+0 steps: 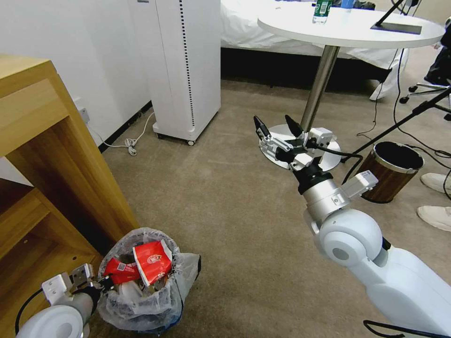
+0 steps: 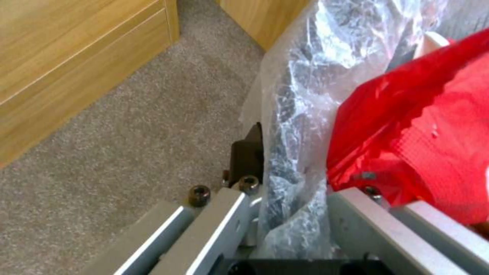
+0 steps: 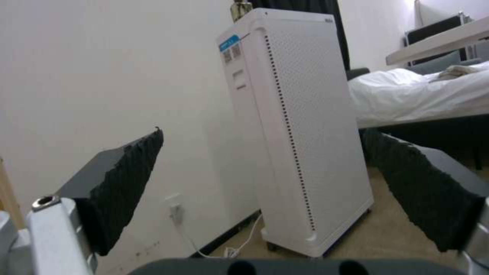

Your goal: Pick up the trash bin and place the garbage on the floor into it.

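Note:
The trash bin (image 1: pixel 141 300), lined with a crinkled whitish bag, is low beside the wooden cabinet. The garbage in it includes a red-white paper cup (image 1: pixel 152 260), a red wrapper (image 1: pixel 120 271) and other scraps beneath. My left gripper (image 1: pixel 104 281) is shut on the bin's left rim. In the left wrist view one black finger (image 2: pixel 247 152) lies outside the bag (image 2: pixel 300 114), and the other is hidden behind red wrapper (image 2: pixel 423 133). My right gripper (image 1: pixel 277 126) is raised over the beige floor (image 1: pixel 221 206). It is open and empty, its pads (image 3: pixel 122 179) wide apart.
The wooden cabinet (image 1: pixel 47 155) crowds the bin's left side. A white tower appliance (image 1: pixel 188 65) stands at the wall. The round white table (image 1: pixel 376 33) and its pedestal (image 1: pixel 319 80) stand just beyond the right gripper. A brown wood-look bin (image 1: pixel 392 171), cables and a person's shoes (image 1: pixel 434 183) are at right.

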